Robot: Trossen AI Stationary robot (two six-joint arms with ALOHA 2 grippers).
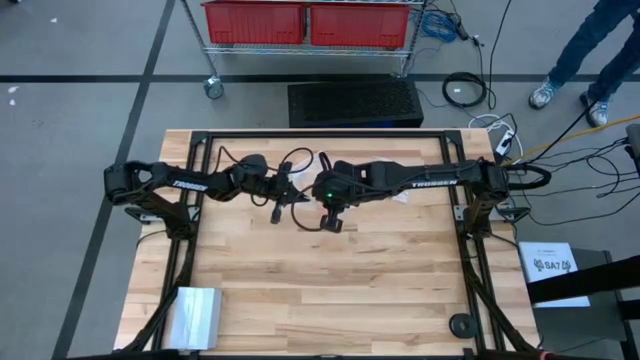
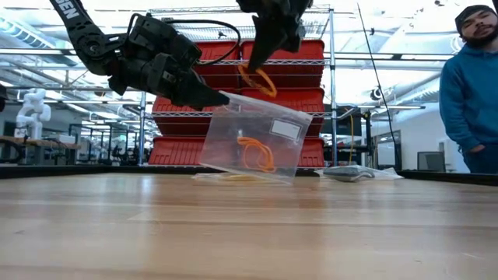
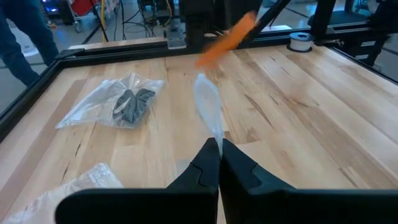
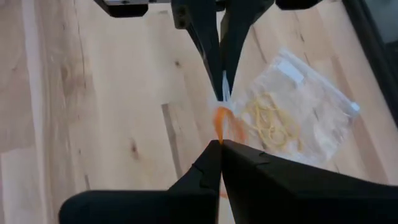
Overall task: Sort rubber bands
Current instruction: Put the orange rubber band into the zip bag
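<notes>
Here the left hand (image 2: 222, 98) pinches the top edge of a clear bag (image 2: 253, 140) lifted off the table (image 2: 249, 233) — orange bands (image 2: 255, 154) lie inside. The right hand (image 2: 261, 62), just above, is closed on an orange band (image 2: 257, 79), perhaps more than one.

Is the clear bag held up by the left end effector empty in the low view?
No: the clear bag pinched by the left end effector has orange rubber bands inside.

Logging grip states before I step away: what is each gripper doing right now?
Left gripper: shut on the clear bag, holding it up by its edge.
Right gripper: shut on an orange rubber band above the bag.
</notes>
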